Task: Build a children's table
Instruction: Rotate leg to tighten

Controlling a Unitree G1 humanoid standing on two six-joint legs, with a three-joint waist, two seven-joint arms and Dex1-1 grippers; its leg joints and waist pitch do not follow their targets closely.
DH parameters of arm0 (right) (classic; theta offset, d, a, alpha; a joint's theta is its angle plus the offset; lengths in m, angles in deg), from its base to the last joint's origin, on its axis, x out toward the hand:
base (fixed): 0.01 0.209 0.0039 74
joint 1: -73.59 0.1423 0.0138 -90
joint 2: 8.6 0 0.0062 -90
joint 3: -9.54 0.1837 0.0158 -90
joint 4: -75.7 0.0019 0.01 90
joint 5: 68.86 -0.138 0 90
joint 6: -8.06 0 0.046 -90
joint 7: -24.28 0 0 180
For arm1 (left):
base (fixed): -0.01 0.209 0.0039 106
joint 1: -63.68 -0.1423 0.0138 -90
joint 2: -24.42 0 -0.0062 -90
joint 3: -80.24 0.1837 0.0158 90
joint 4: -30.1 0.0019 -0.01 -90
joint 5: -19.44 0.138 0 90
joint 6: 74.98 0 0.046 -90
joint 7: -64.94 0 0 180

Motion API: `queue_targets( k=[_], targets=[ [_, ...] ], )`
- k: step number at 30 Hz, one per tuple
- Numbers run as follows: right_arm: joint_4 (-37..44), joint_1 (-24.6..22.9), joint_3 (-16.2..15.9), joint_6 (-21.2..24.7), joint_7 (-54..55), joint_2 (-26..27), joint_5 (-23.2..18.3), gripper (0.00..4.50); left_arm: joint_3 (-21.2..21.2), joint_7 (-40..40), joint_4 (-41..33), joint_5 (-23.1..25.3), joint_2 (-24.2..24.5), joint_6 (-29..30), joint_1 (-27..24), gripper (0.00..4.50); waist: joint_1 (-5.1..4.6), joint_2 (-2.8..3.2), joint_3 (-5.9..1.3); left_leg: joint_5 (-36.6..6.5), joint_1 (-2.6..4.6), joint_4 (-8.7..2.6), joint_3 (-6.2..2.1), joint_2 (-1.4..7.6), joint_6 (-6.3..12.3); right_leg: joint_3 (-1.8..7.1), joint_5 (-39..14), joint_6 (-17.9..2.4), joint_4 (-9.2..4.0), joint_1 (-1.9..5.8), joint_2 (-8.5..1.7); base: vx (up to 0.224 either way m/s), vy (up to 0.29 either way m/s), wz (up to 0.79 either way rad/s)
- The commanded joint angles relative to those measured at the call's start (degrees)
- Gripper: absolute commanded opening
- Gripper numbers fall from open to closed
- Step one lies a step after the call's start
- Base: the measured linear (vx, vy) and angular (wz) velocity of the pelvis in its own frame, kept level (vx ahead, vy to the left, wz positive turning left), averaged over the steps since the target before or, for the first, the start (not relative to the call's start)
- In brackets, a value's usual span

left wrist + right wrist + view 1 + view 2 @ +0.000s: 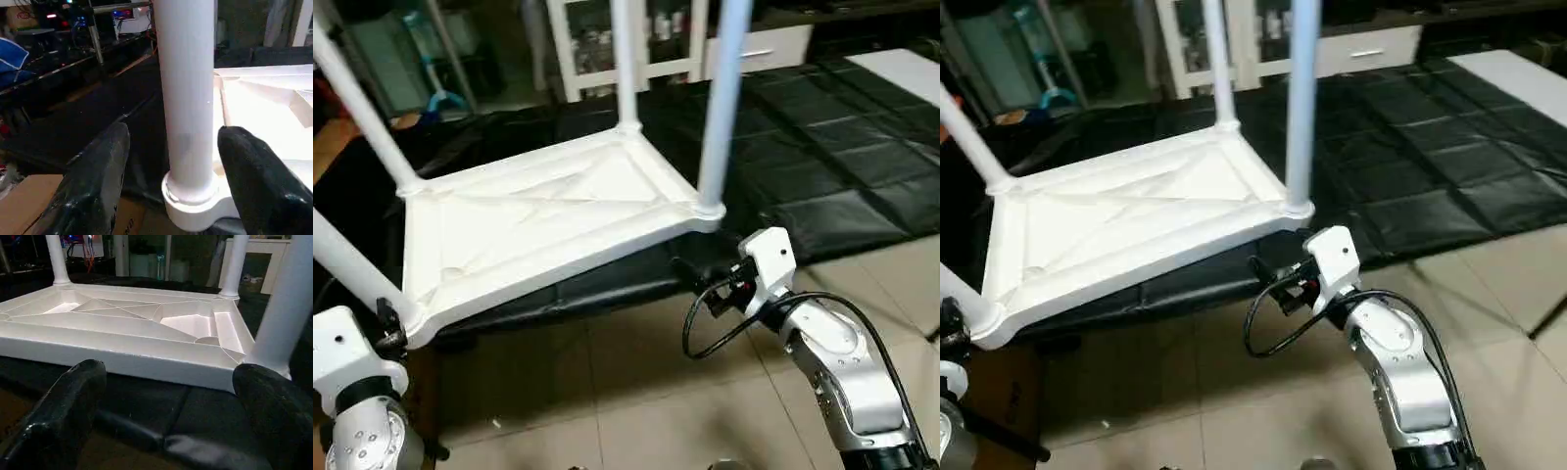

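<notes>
On the black mat [862,147] the tabletop [538,225] lies upside down so all four legs stick up. Left gripper [171,181] is spread around the near leg [186,88]; right gripper [166,396] is spread too, holding nothing

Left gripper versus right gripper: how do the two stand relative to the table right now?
The left gripper has its open jaws on either side of a leg at its corner socket, not closed on it. The right gripper, jaws also open, has nothing between them; it faces the tabletop edge from outside. The left sits at the near left corner, the right by the near right corner. Both hold nothing.
</notes>
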Motion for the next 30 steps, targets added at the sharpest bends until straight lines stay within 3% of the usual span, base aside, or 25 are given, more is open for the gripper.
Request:
queue_targets(
  k=[1, 2, 3, 4, 5, 6, 7, 8, 9, 10, 11, 12, 13, 14, 16, 18, 20, 23, 24, 28, 29, 30],
  targets=[
    [-0.41, 0.81, -0.57, -0.49, -0.41, -0.39, 0.11, 4.50, -1.92, -1.77, 3.74, -0.56, -3.74, 0.90, 0.91, 3.14, -0.11, -0.12, -0.87, -46.56, -0.91, -10.98, -0.69, 3.83, -3.33, -2.98, -28.86, -0.22, -2.24, 2.24, 1.43, 0.000, 0.000, 0.00],
    [-0.61, 0.89, -0.83, -0.30, -0.54, -0.61, 0.30, 4.50, -3.03, -2.09, 5.50, -0.91, -2.23, 1.22, 2.58, 3.14, 3.45, 0.52, -1.05, -49.73, -7.23, -15.90, 1.06, 5.77, -3.28, -2.00, -15.35, -1.13, 11.02, 8.03, 1.64, -0.139, -0.057, 0.11],
    [-0.61, 0.89, -0.83, -0.30, -0.54, -0.61, 0.30, 4.50, -3.03, -2.09, 5.50, -0.91, -2.23, 1.22, 2.58, 3.14, 5.92, 0.19, -1.46, -46.31, -7.99, -15.53, 2.89, 6.23, -1.50, -0.41, -13.40, -0.98, 11.04, 7.88, 1.26, -0.127, -0.140, 0.38],
    [-0.61, 0.89, -0.83, -0.30, -0.54, -0.61, 0.30, 4.50, -3.03, -2.09, 5.50, -0.91, -2.23, 1.22, 2.58, 3.14, 4.69, -4.82, -3.32, -25.86, 2.89, -3.65, 4.38, 3.74, -1.61, 4.83, -42.53, 3.73, 0.85, -2.42, -0.33, -0.080, -0.254, 0.52],
    [-1.19, 0.83, -2.17, -0.54, -2.17, -1.49, 1.00, 4.50, -4.72, -2.45, 11.29, -2.28, 1.88, 1.28, 8.09, 3.14, 4.16, -3.96, -3.15, -0.30, 2.75, 5.41, 0.61, 0.75, 1.75, 9.33, -63.37, 2.37, -8.18, -5.34, -5.22, 0.011, -0.213, 0.42],
    [-1.26, 0.82, -2.32, -0.63, -2.34, -1.58, 1.09, 4.50, -4.77, -2.45, 11.95, -2.42, 2.35, 1.30, 8.70, 3.14, 4.34, -3.59, -2.57, 3.29, 0.45, 5.00, -1.00, 0.61, 1.96, 9.77, -59.30, 0.17, -7.45, -2.61, -4.77, 0.023, -0.142, 0.15],
    [-1.46, 0.85, -2.78, -0.86, -2.77, -1.80, 1.38, 4.50, -5.02, -2.61, 14.91, -2.79, 4.16, 1.27, 11.23, 3.14, 4.65, -3.60, -2.94, 0.49, -0.04, 3.06, -1.49, 1.70, 0.74, 8.81, -53.31, -1.09, -5.53, -1.46, -4.32, 0.000, 0.000, 0.00],
    [-1.52, 0.88, -2.94, -0.90, -2.83, -1.81, 1.48, 4.50, -5.20, -2.82, 16.78, -2.86, 5.12, 1.17, 12.75, 3.14, 5.46, -1.96, -4.21, -7.22, 2.20, -1.63, -1.63, 3.50, -2.20, 6.18, -33.74, -3.81, -2.02, -2.45, -0.55, 0.000, 0.000, 0.00],
    [-1.52, 0.96, -3.01, -0.88, -2.75, -1.73, 1.54, 4.50, -5.37, -3.20, 18.85, -2.68, 6.09, 1.23, 14.24, 3.14, 5.27, -2.68, -3.49, -14.79, 3.13, -2.61, -1.31, 3.96, -2.75, 5.57, -27.31, -4.61, -1.68, -3.52, 1.23, -0.105, -0.041, 0.35],
    [-1.54, 1.06, -3.06, -0.85, -2.67, -1.65, 1.58, 4.50, -5.51, -3.57, 20.63, -2.48, 6.90, 1.30, 15.51, 3.14, 5.10, -1.17, -4.74, -14.69, 3.05, -3.71, -1.12, 4.62, -2.76, 4.98, -11.10, -7.86, -0.35, -2.00, 0.99, -0.086, -0.025, 0.19],
    [-1.54, 1.24, -3.10, -0.77, -2.53, -1.50, 1.60, 4.50, -6.13, -4.55, 23.60, -2.35, 7.97, 0.95, 17.60, 3.14, 4.79, -0.92, -4.78, -13.99, 1.64, -4.69, -0.99, 4.70, -1.56, 4.24, -3.94, -9.33, -0.51, -0.51, 0.63, -0.122, 0.005, 0.19],
    [-1.58, 1.36, -3.12, -0.74, -2.50, -1.43, 1.62, 4.50, -6.48, -4.95, 24.50, -2.44, 8.20, 0.66, 18.22, 3.14, 4.34, -1.16, -4.22, -17.33, 0.56, -5.50, -1.16, 4.85, -1.45, 3.99, -6.17, -9.68, -0.84, 0.05, 0.11, -0.036, 0.070, -0.06],
    [-1.58, 1.36, -3.12, -0.74, -2.50, -1.43, 1.62, 4.50, -6.48, -4.95, 24.50, -2.44, 8.20, 0.66, 18.22, 3.14, 4.07, -1.27, -4.00, -19.62, 0.39, -5.58, -1.05, 4.71, -1.95, 3.96, -8.94, -9.56, -1.15, -0.10, -0.05, -0.044, 0.099, -0.04],
    [-1.38, 1.34, -3.04, -0.67, -2.41, -1.43, 1.55, 4.50, -6.58, -4.41, 27.41, -2.97, 9.18, 0.05, 20.69, 3.14, 3.64, -1.51, -3.83, -23.64, 0.85, -5.67, -0.80, 4.48, -2.87, 4.08, -14.47, -9.20, -1.98, -0.50, -0.46, -0.008, 0.070, -0.04],
    [-1.20, 1.29, -3.01, -0.65, -2.35, -1.52, 1.47, 4.50, -6.38, -2.95, 30.13, -3.61, 9.98, -0.47, 23.07, 3.14, 3.31, -1.28, -4.23, -23.61, 0.97, -5.41, -0.63, 3.90, -3.27, 4.36, -17.99, -8.11, -2.49, -0.59, -0.74, 0.000, 0.000, 0.00],
    [-1.09, 1.15, -2.85, -0.78, -2.41, -1.90, 1.36, 4.50, -5.28, 0.73, 33.25, -5.09, 10.68, -0.90, 26.39, 3.14, 3.12, -1.25, -4.36, -20.86, 0.10, -5.67, -0.93, 4.19, -3.26, 4.36, -14.82, -8.05, -2.33, -0.11, -1.06, 0.000, 0.000, 0.00],
    [-2.00, 1.47, -2.33, -1.33, -1.83, -2.27, 1.73, 4.50, -4.23, 3.66, 38.58, -5.90, 11.94, -2.82, 30.05, 3.14, 2.94, -1.44, -5.04, -15.99, 0.02, -5.22, -0.50, 4.08, -2.39, 4.32, -7.78, -9.02, -2.07, -0.11, -0.94, 0.000, 0.000, 0.00],
    [-2.87, 2.12, -2.04, -1.68, -0.98, -2.02, 2.16, 4.50, -4.33, 2.04, 43.79, -5.01, 13.50, -4.07, 33.49, 3.14, 2.86, -1.59, -5.42, -11.37, -0.48, -4.71, -0.17, 3.87, -0.52, 4.17, -3.11, -10.24, -1.73, 0.32, -1.04, 0.000, 0.000, 0.00],
    [-2.86, 2.21, -2.15, -1.65, -0.89, -1.93, 2.25, 4.50, -4.31, 1.72, 45.61, -5.01, 13.90, -4.47, 35.01, 3.14, 2.97, -1.76, -5.59, -8.22, -0.73, -4.44, -0.09, 4.00, 0.31, 4.15, 0.64, -10.92, -1.48, 0.50, -1.13, 0.000, 0.000, 0.00],
    [-2.77, 2.23, -2.45, -1.67, -0.84, -1.88, 2.40, 4.50, -3.42, 2.28, 50.34, -4.63, 14.90, -5.97, 38.78, 3.14, 3.78, -1.58, -6.15, -1.35, -0.59, -3.63, 0.21, 4.22, 3.09, 3.77, 9.50, -13.07, -0.60, 0.50, -1.20, 0.000, 0.000, 0.00],
    [-2.83, 2.29, -2.53, -1.71, -0.85, -1.89, 2.43, 4.50, -2.62, 2.74, 53.73, -3.88, 15.73, -7.04, 41.22, 3.14, 3.93, -1.41, -6.04, -1.61, -0.58, -3.70, 0.29, 4.17, 3.42, 3.67, 9.29, -13.29, -0.67, 0.32, -1.09, 0.000, 0.000, 0.00],
    [-3.00, 2.42, -2.66, -1.81, -0.75, -2.01, 2.37, 4.50, -1.53, 3.74, 60.63, -2.96, 17.44, -9.87, 45.44, 3.14, 4.53, -1.07, -5.99, -4.83, 0.09, -3.77, 0.51, 4.13, 3.54, 3.64, 6.12, -13.33, -1.06, -0.18, -1.01, 0.000, 0.000, 0.00]
  ],
)
